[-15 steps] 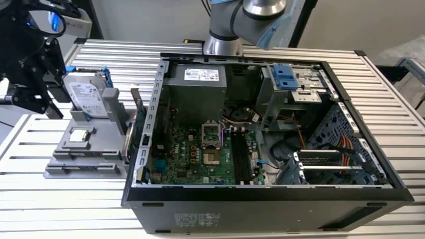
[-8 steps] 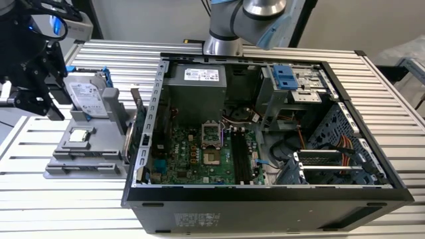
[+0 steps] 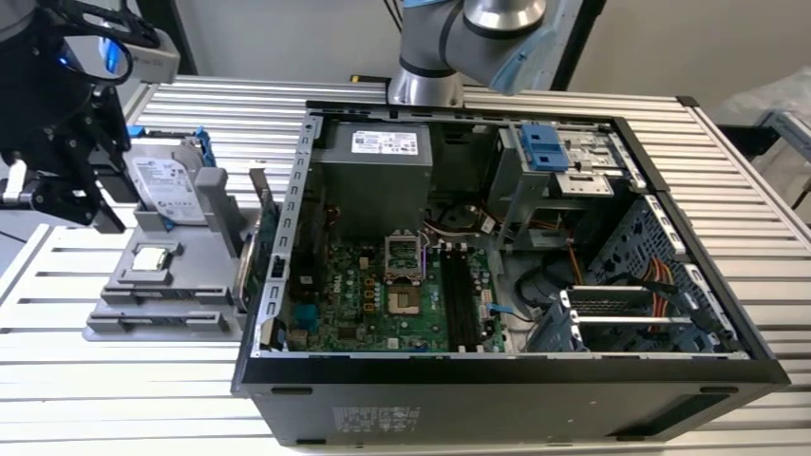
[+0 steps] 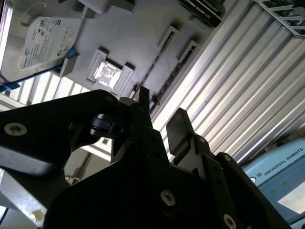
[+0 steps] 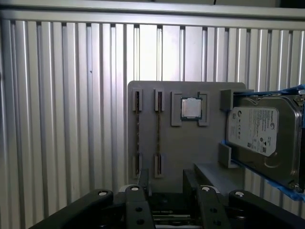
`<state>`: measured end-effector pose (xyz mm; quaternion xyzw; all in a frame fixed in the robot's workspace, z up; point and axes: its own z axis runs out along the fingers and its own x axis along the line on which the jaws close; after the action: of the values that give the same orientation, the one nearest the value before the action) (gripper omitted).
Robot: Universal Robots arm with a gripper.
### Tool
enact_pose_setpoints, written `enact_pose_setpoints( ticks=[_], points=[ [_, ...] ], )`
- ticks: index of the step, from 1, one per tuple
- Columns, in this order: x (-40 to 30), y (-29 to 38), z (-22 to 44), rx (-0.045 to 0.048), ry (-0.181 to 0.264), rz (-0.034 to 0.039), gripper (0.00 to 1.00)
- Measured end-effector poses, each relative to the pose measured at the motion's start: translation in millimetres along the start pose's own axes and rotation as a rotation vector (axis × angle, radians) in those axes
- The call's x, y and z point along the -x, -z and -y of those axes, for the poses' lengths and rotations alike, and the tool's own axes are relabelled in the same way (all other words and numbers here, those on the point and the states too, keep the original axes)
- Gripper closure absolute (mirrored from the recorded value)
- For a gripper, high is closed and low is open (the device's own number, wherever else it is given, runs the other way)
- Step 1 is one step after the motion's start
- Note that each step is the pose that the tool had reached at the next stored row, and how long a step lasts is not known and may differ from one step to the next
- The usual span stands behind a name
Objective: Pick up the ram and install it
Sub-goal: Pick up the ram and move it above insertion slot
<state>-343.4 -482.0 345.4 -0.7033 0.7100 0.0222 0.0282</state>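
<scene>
1. One black two-fingered gripper (image 5: pixel 167 185) on the grey robot arm (image 3: pixel 500 24) hangs above the table. Its fingers are spread apart and hold nothing, and both wrist views show the gap between them.
2. The ram (image 5: pixel 158 131), a long, very thin, dark greenish circuit-board stick, stands on its long edge in a pair of slotted brackets on the flat grey plastic holder (image 5: pixel 190 152). In the first wrist view it appears edge-on, as a fine line. The neighbouring pair of brackets carries a second stick.
3. The gripper is apart from the ram and touches neither it nor the holder.
4. The small square silver processor chip (image 5: pixel 191 108) lies in a recess just beside the ram's brackets. The silver boxy hard drive (image 5: pixel 259 129), in its blue frame, leans tilted on the holder beyond the chip.
5. In the exterior view, the holder rests on the ribbed aluminium table (image 3: pixel 127 408). It sits just beside the open black computer case (image 3: pixel 507 404), on the exterior view's left of it. The ram is therefore outside the case.
6. Inside the case, the green motherboard (image 3: pixel 361 309) lies flat, with long black memory slots (image 3: pixel 459 299) near its middle.
</scene>
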Motion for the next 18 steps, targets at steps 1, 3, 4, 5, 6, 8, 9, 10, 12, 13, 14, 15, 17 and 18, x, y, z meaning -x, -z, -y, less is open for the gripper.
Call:
enact_pose_setpoints(
  ticks=[1, 3, 4, 5, 6, 8, 9, 10, 12, 13, 14, 15, 17, 18],
  points=[
    [0.0, -0.5, 0.0, 0.0000, 0.000, 0.0000, 0.00],
    [-0.1, -1.5, 0.0, 0.0000, 0.000, 0.0000, 0.00],
    [-0.2, -2.1, 0.0, 0.0000, 0.000, 0.0000, 0.00],
    [-0.2, -2.6, 0.0, 0.0000, 0.000, 0.0000, 0.00],
    [-0.2, -3.1, -0.1, 0.0000, 0.000, 0.0000, 0.00],
    [-0.3, -4.1, -0.5, 0.0000, 0.000, 0.0000, 0.00],
    [-0.4, -4.6, -0.7, 0.0000, 0.000, 0.0000, 0.00],
    [-0.4, -5.2, -0.9, 0.0000, 0.000, 0.0000, 0.00],
    [-0.5, -6.3, -1.3, 0.0001, 0.000, 0.0000, 0.00],
    [-0.5, -6.8, -1.3, 0.0002, 0.000, -0.0001, 0.00],
    [-0.5, -7.3, -1.3, 0.0001, 0.000, -0.0001, 0.00],
    [-0.6, -7.8, -1.3, 0.0000, 0.000, -0.0001, 0.00],
    [-0.6, -8.8, -1.4, 0.0001, 0.000, -0.0001, 0.00],
    [-0.7, -9.3, -1.4, 0.0001, 0.000, 0.0000, 0.00]
  ],
)
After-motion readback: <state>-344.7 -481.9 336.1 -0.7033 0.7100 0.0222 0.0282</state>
